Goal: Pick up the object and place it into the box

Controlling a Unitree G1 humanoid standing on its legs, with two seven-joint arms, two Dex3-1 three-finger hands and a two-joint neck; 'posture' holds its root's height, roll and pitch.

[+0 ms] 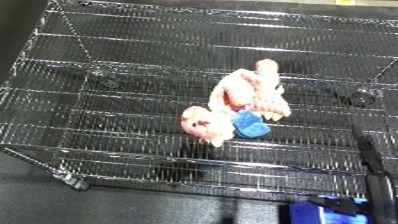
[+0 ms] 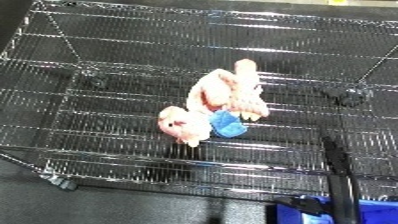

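Pink plush toy [image 1: 238, 102] with blue patch lying on wire rack [image 1: 107, 45] — robot hand partly visible, state unknown

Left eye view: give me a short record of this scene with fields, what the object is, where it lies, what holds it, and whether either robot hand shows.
object: pink plush toy with a blue patch
location: lying on the wire rack, near its middle
pose: sprawled on its side, not upright
support: silver wire rack, standing on a dark floor
other item: blue object at the lower edge, off the rack, only partly in view
left robot hand: not in view
right robot hand: partly in view
task state: toy still on the rack, not yet in the box
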